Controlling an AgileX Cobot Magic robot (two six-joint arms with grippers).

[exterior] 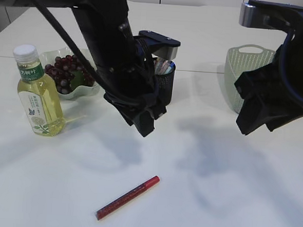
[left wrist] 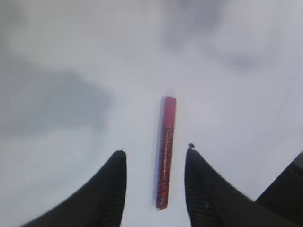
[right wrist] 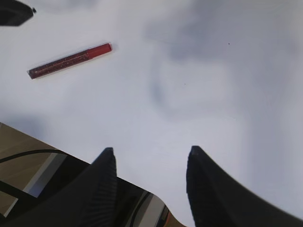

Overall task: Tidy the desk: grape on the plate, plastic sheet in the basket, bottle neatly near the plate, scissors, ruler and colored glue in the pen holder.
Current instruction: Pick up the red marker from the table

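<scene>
The colored glue (exterior: 128,197), a red glitter stick, lies flat on the white table near the front. In the left wrist view the glue (left wrist: 165,151) shows on the table between the fingers of my left gripper (left wrist: 155,151), which hangs open well above it and holds nothing. My left gripper (exterior: 146,121) is in front of the black mesh pen holder (exterior: 166,83). My right gripper (exterior: 253,125) is open and empty above bare table; the right wrist view has the glue (right wrist: 70,60) far left. Grapes (exterior: 66,72) lie on the plate (exterior: 91,92), next to the bottle (exterior: 39,99). Plastic sheet, scissors and ruler are out of view.
A pale green basket (exterior: 247,68) stands at the back right, partly behind my right arm. Something coloured sticks out of the pen holder; I cannot tell what. The table's front edge shows in the right wrist view (right wrist: 28,142).
</scene>
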